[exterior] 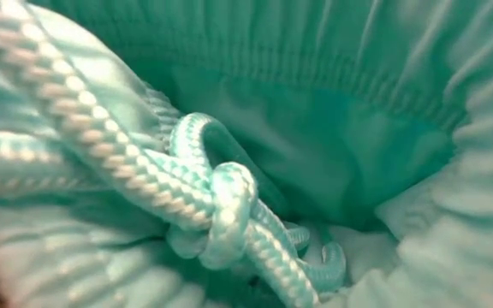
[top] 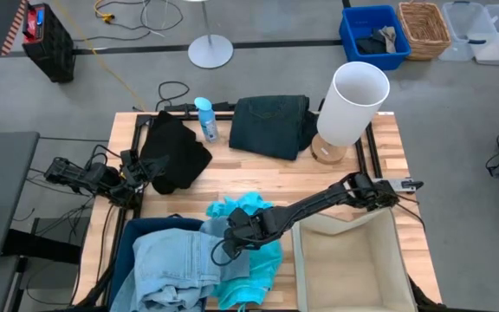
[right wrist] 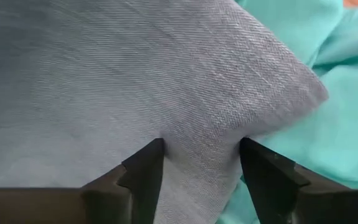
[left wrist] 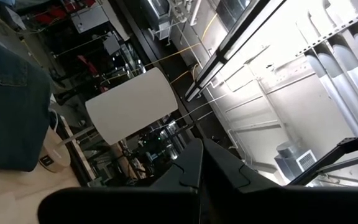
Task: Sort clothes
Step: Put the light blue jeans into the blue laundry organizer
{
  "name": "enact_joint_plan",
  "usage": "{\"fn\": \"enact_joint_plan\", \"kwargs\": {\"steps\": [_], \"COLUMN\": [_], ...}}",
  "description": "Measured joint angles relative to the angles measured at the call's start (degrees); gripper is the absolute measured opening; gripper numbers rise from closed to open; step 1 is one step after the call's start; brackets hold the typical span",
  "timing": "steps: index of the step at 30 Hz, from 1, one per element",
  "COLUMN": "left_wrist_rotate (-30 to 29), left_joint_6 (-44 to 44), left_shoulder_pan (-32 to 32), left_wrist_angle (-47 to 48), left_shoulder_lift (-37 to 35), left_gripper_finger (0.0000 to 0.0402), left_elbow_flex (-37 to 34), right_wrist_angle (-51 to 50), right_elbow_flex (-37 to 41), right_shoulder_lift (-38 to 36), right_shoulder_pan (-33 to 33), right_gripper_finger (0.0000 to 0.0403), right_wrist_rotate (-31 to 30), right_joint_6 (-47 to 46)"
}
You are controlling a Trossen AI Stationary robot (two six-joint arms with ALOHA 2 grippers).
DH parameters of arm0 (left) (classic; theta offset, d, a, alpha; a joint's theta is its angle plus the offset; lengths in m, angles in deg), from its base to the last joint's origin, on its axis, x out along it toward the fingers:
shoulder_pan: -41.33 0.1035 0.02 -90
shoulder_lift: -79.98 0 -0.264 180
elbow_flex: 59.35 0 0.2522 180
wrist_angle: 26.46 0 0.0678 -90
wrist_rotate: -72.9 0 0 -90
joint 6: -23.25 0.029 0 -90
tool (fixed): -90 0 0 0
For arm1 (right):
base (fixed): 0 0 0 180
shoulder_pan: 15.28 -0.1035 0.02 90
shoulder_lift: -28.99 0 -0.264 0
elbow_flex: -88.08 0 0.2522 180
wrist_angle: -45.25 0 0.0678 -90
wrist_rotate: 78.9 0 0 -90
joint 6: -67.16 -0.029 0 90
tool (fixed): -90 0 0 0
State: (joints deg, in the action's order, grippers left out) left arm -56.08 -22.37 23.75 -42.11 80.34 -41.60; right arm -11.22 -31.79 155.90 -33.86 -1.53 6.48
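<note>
High view: the right arm reached across the wooden desk [top: 258, 169] and its right pincer [top: 232, 232] sat low over the soft pale dusty blue garment [top: 176, 264], right where it met the soft bright turquoise garment [top: 254, 260]. Both lay at the near edge of the desk, the pale blue one partly over a dark blue bin [top: 128, 238]. The soft black garment [top: 176, 154] and the dark teal-black denim-like garment [top: 271, 124] lay far back, apart from each other. The left pincer [top: 137, 173] waited at the left edge, just beside the black one. It was closed.

Low view: only turquoise cloth and its twisted knotted cord [exterior: 212, 210] filled the picture.

Left wrist view: it showed the tall white tube [left wrist: 132, 106] and a corner of the denim-like garment.

Right wrist view: the right pincer was open, with its two fingers [right wrist: 142, 168] pressed on a fold of the pale blue cloth between them. The turquoise cloth lay just beside it.

I think the pincer could grab both garments at once, because they touched. The cord could also snag and drag the turquoise one along. A thin pinch might slip off.
</note>
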Motion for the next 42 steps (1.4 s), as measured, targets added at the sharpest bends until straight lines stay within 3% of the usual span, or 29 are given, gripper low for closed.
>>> {"fn": "enact_joint_plan", "kwargs": {"steps": [4, 12, 19, 32, 42], "left_wrist_rotate": [0.0, 0.0, 0.0, 0.02, 0.0], "left_joint_6": [-0.09, -0.09, -0.09, -0.07, -0.07], "left_shoulder_pan": [0.0, 0.0, 0.0, 0.0, 0.0], "left_wrist_angle": [0.0, 0.0, 0.0, 0.31, 0.48], "left_shoulder_lift": [0.0, 0.0, 0.0, -0.01, -0.02], "left_gripper_finger": [0.0006, 0.0006, 0.0006, 0.0006, 0.0006], "left_elbow_flex": [0.0, 0.0, 0.0, 0.0, 0.0], "right_wrist_angle": [3.23, 4.85, 8.21, 11.02, 37.23], "right_elbow_flex": [-0.02, -0.02, -1.53, -16.13, -18.47], "right_shoulder_lift": [-0.07, -0.08, -0.22, -0.31, -0.32], "right_shoulder_pan": [0.0, -0.07, -0.55, -1.68, -1.75], "right_gripper_finger": [0.0175, 0.0016, 0.0008, 0.0002, 0.0001], "right_wrist_rotate": [0.79, 0.99, 1.02, -0.78, 4.33], "right_joint_6": [2.1, 2.36, 3.04, 14.67, 26.92]}}
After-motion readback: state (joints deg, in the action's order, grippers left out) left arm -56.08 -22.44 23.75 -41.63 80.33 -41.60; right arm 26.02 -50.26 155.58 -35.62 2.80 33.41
